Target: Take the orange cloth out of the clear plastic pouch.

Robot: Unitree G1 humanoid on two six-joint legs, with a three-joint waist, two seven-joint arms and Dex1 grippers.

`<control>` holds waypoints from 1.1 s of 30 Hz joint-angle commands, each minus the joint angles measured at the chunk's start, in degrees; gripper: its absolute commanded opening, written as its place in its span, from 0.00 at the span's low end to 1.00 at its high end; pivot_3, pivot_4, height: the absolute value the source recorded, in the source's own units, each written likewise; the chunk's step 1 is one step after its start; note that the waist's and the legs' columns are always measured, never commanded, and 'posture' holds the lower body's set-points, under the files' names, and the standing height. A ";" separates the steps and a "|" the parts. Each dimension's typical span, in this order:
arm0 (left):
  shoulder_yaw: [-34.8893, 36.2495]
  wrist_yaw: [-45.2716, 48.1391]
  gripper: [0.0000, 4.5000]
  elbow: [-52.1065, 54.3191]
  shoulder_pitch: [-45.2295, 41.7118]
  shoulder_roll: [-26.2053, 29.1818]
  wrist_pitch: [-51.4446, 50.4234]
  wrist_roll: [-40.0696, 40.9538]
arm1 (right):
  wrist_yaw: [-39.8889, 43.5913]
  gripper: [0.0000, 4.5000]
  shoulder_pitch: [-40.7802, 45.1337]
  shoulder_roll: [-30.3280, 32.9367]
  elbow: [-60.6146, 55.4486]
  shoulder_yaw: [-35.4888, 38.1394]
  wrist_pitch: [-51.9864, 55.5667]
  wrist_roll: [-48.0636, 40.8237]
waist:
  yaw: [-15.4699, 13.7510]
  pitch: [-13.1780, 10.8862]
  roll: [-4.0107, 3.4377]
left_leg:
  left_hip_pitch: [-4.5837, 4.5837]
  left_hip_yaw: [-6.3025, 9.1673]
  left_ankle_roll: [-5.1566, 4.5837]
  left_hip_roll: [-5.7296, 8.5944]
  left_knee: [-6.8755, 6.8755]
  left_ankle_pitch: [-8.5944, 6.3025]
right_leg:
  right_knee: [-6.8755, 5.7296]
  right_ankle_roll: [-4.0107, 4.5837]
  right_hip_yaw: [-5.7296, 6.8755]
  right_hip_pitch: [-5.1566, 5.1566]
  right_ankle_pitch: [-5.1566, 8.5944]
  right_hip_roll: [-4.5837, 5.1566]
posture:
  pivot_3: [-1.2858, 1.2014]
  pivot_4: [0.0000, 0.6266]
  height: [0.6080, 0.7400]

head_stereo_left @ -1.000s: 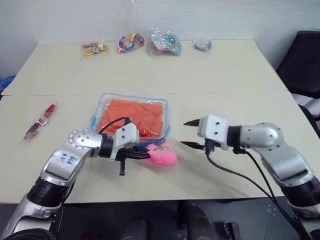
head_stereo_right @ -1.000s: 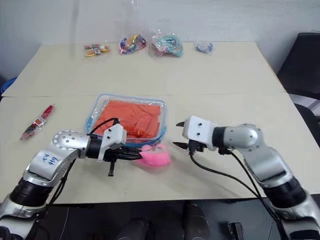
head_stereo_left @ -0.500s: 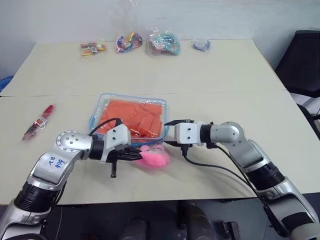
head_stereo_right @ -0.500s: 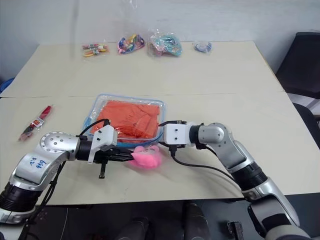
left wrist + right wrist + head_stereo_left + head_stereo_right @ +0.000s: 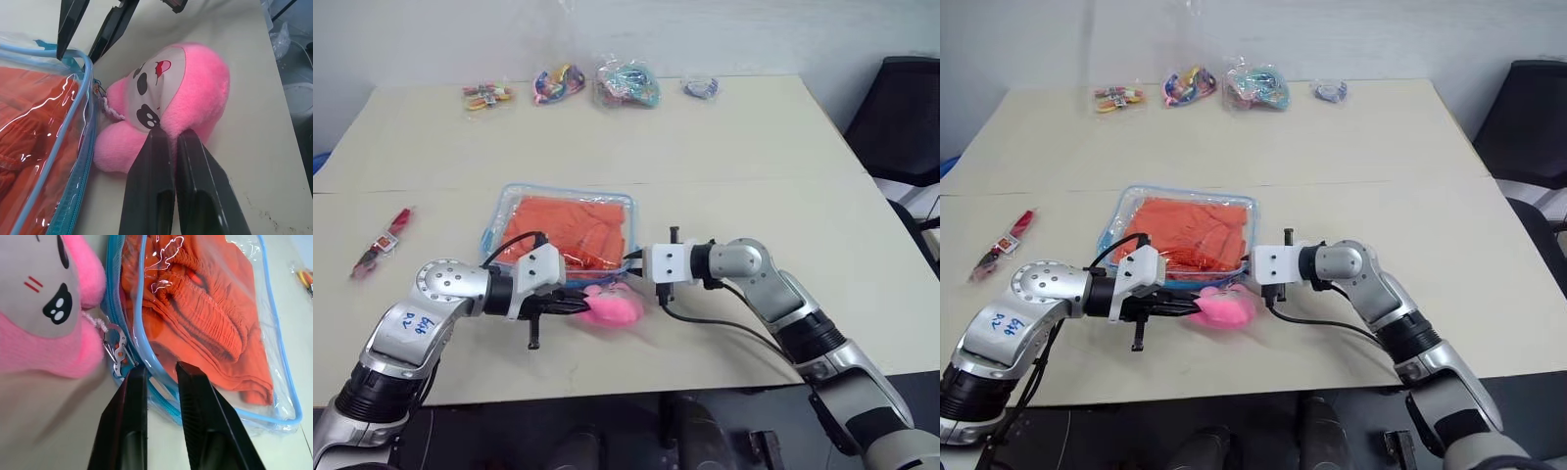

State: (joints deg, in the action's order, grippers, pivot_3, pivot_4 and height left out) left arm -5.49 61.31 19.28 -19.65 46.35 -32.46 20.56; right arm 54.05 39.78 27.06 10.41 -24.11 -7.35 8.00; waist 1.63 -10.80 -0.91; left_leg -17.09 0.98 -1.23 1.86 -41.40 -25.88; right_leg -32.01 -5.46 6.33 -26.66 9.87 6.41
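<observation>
The pouch (image 5: 566, 233) lies flat on the counter (image 5: 734, 147), near its middle, and the cloth (image 5: 205, 308) is still inside it, bunched and pressed under the clear film. A pink toy (image 5: 171, 103) hangs by a short chain from the corner of the pouch nearest the robot.

The left claw (image 5: 168, 142) is closed, with its fingertips pinching the plush of the toy. The right claw (image 5: 159, 369) stands narrow at the blue zipper edge of the pouch, close to the small metal clasp (image 5: 117, 355). It seems to pinch the edge, but I cannot tell if it really grips it.

I judge that the pouch is light, thin and slippery. It will slide on the counter and crumple when one side is pulled, so one claw should hold it down. The piped edge or the zipper tab is the best place to grip, because the smooth film gives little hold. The cloth is soft, light and not fragile. It will give and stretch out when pulled. A thick fold near the opening is a good place to take it.
</observation>
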 commanded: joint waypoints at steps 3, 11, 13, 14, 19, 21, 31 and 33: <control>1.33 -0.22 0.00 0.84 0.58 0.88 0.73 0.21 | 0.81 0.01 0.53 -0.24 -1.42 1.39 -0.57 -0.91 | -0.02 0.00 0.00 | 0.00 0.00 0.01 -0.01 0.00 0.00 | 0.00 0.00 0.00 0.00 0.00 0.00 | 0.52 0.24 1.00; 9.38 0.23 0.00 -4.49 2.88 6.61 1.99 0.21 | 3.16 0.01 -2.47 6.03 -8.94 6.04 -0.39 -4.03 | -0.12 -0.02 -0.03 | -0.02 0.01 0.02 -0.01 0.01 -0.01 | 0.00 0.01 0.02 -0.03 0.01 0.01 | 0.52 0.24 1.00; 12.22 0.43 0.00 -5.99 3.65 8.44 2.06 0.44 | 4.09 0.01 -3.93 8.14 -10.93 7.18 -1.11 -5.00 | -0.11 -0.02 -0.03 | -0.04 0.02 0.02 -0.01 0.02 -0.01 | 0.01 0.01 0.04 -0.03 0.01 0.01 | 0.52 0.24 1.00; 13.69 0.52 0.00 -7.14 4.00 9.43 2.24 0.41 | 4.40 0.01 -4.67 9.17 -11.84 7.84 -1.33 -5.36 | -0.10 -0.02 -0.03 | -0.04 0.02 0.02 -0.01 0.03 -0.01 | 0.01 0.01 0.06 -0.03 0.01 0.02 | 0.52 0.24 1.00; 18.48 0.34 0.00 -12.29 4.59 12.00 3.39 0.72 | 5.33 0.01 -7.63 12.58 -14.95 9.85 -2.24 -7.03 | -0.15 -0.03 -0.04 | -0.04 0.00 0.03 0.00 0.07 -0.01 | 0.01 0.02 0.06 -0.04 0.01 0.02 | 0.52 0.24 1.00; 19.99 0.36 0.00 -15.34 4.17 12.90 4.06 0.47 | 5.56 0.01 -8.76 13.66 -15.85 10.65 -2.74 -7.57 | -0.11 -0.03 -0.04 | -0.03 0.00 0.03 0.00 0.07 -0.01 | 0.01 0.02 0.06 -0.03 0.01 0.02 | 0.52 0.24 1.00; 20.25 0.55 0.00 -36.39 -6.84 17.12 9.78 -2.56 | 9.33 0.01 -16.41 18.90 -21.34 15.26 -7.69 -14.03 | -0.30 -0.03 -0.05 | -0.09 -0.14 0.02 0.04 0.08 -0.01 | 0.01 0.03 0.23 -0.03 0.02 0.03 | 0.52 0.24 1.00; 19.64 1.16 0.00 -39.96 -9.50 17.66 10.70 -3.08 | 10.57 0.01 -19.18 21.08 -21.47 16.74 -9.02 -14.98 | -0.26 -0.03 -0.04 | -0.07 -0.20 0.02 0.07 0.10 -0.01 | 0.01 0.03 0.21 -0.03 0.02 0.06 | 0.52 0.24 1.00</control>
State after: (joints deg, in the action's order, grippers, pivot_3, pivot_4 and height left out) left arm 12.71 62.31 -18.40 -27.75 62.06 -22.97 18.29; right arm 63.48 21.73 46.20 -9.22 -10.25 -14.82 -5.21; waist 1.37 -10.83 -0.96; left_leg -17.17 0.78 -1.21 1.93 -41.30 -25.89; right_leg -32.00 -5.44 6.56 -26.70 9.89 6.46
